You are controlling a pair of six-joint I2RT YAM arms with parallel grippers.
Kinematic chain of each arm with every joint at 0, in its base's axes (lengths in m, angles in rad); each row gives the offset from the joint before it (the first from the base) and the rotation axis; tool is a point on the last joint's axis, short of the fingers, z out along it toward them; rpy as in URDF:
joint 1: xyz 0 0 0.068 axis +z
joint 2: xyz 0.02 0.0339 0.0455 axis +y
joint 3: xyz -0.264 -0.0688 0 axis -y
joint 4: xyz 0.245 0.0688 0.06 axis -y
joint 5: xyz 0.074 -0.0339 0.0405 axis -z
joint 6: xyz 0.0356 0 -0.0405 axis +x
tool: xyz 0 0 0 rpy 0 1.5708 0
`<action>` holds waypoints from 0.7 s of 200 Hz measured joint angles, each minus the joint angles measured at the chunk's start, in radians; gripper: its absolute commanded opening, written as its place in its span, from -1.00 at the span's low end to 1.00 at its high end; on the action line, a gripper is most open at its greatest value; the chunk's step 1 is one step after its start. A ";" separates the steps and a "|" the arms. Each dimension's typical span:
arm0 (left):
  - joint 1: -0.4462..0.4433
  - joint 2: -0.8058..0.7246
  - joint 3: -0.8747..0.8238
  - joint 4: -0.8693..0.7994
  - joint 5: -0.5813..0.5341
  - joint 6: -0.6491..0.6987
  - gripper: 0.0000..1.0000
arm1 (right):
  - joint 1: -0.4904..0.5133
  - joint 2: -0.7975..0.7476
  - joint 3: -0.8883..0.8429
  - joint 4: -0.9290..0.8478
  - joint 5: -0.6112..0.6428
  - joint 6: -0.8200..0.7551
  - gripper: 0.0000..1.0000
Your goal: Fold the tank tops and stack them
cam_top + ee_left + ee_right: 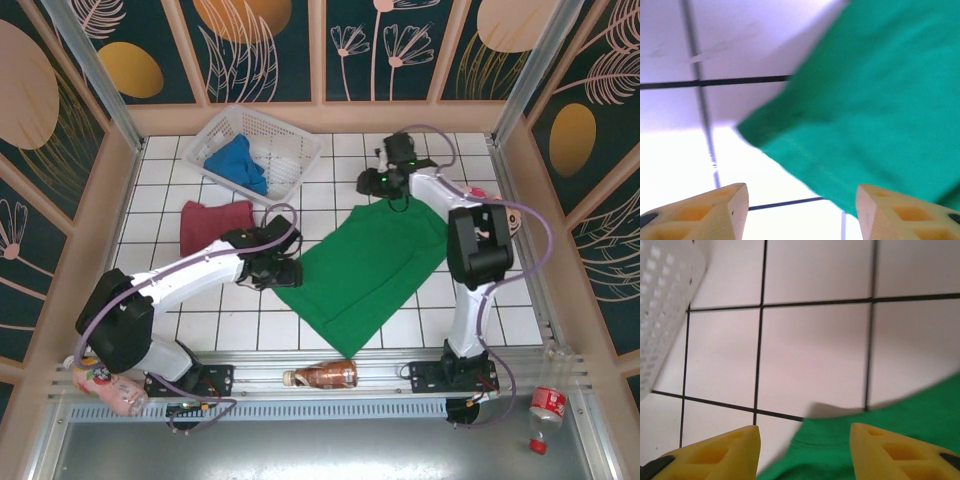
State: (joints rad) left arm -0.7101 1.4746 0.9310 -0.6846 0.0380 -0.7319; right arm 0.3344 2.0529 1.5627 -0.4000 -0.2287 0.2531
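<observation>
The green tank top [370, 265] lies spread flat in the middle of the tiled table. My left gripper [283, 270] sits at its left edge, open; in the left wrist view the green tank top's hem [865, 115] lies just ahead of the left gripper [802, 210], nothing between the fingers. My right gripper [375, 183] is at the cloth's far corner, open; the green tank top's corner [850, 450] lies loose under the right gripper [805, 450]. The maroon tank top [213, 225] lies folded at the left. The blue tank top [238, 163] is bunched in the basket.
The white lattice basket [283, 150] stands at the back left, its edge [660, 305] showing in the right wrist view. A brown bottle [322, 376] lies on the front rail, a pink bottle [105, 385] at the front left, a red-labelled bottle [543, 407] at the front right. Wooden walls enclose the table.
</observation>
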 measured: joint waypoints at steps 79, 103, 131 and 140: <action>0.140 0.003 -0.093 0.147 0.025 0.092 0.15 | 0.076 0.188 0.159 -0.123 0.120 -0.019 -0.10; 0.150 0.018 -0.096 0.187 0.034 0.105 0.13 | 0.089 0.191 0.171 -0.148 0.161 -0.035 -0.14; 0.154 0.028 -0.112 0.236 0.060 0.111 0.04 | 0.114 0.194 0.175 -0.183 0.221 -0.062 -0.27; 0.154 0.038 -0.113 0.246 0.068 0.112 0.02 | 0.121 0.203 0.187 -0.196 0.239 -0.071 -0.36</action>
State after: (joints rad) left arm -0.5560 1.5127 0.8181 -0.4381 0.1059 -0.6197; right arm 0.4549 2.2562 1.7496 -0.5964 0.0101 0.1822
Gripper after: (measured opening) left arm 0.522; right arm 0.366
